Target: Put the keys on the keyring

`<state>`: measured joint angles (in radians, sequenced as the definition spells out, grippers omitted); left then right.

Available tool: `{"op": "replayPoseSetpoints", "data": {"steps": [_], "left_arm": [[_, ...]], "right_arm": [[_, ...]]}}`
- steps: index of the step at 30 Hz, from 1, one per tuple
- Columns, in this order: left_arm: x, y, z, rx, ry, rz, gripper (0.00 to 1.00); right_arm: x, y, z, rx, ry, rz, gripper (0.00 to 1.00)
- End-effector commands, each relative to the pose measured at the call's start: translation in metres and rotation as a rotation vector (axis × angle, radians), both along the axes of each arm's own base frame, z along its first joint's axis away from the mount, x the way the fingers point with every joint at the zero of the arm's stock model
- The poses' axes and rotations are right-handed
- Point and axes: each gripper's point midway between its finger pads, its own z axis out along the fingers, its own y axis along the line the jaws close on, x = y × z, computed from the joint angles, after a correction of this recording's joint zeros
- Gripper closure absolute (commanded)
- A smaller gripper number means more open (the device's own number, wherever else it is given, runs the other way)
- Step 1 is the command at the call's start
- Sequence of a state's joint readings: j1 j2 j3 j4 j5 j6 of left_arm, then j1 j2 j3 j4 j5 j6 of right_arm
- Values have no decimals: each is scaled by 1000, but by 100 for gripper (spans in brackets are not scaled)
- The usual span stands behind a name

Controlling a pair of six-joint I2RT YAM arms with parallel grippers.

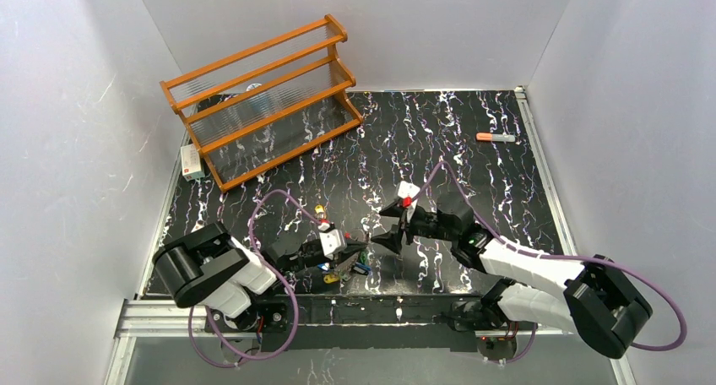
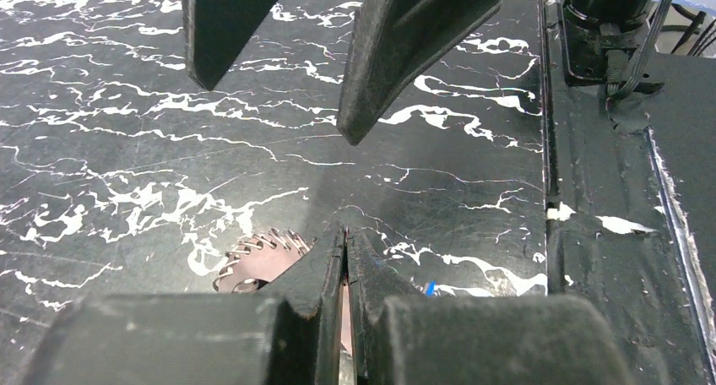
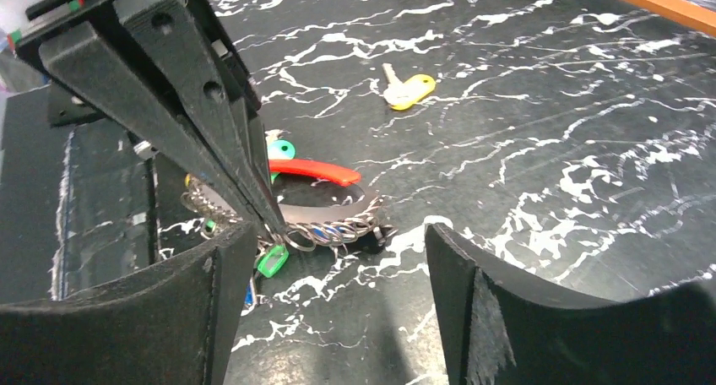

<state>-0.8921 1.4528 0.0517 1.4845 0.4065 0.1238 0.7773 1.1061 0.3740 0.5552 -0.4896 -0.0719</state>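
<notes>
Surface: black tabletop veined with white, shut in by pale walls.
Left side: the left gripper lies low over the table near the front edge, its jaws pressed together on the rim of the keyring.
Ring: the keyring is held tilted above the table by the left gripper. It is a metal band fringed with small wire loops, with a red arc on its far side.
Tags: a green tag hangs from the loops just beside the left fingertips; a second green head shows by the red arc.
Right side: the right gripper faces the ring from the other side, jaws wide apart and holding nothing.
Loose key: a yellow key lies alone on the table, well apart from the ring.
Far end: a wooden rack stands at the back left with a small white box beside it; an orange-capped marker lies at the back right.
</notes>
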Motion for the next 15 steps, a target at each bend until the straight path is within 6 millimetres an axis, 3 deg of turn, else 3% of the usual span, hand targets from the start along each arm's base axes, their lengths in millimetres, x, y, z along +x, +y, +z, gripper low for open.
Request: {"op": "replayPoseSetpoints", "data": {"steps": [1,4,6,15], "left_arm": [[3,-18,10,-17,-44,-63,100],[4,-23,7,-8,-35,-77,100],[5,-25,6,-7,-29,-74,98],[24,-13,26,-81,19,83,36]], "right_arm": [[22,-13,13,47,-18,-157,14],[34,-23,14,66,52,-284,3],[42,-29,14,77,94,-364,1],[69,-54,-5,45,299,-646,1]]}}
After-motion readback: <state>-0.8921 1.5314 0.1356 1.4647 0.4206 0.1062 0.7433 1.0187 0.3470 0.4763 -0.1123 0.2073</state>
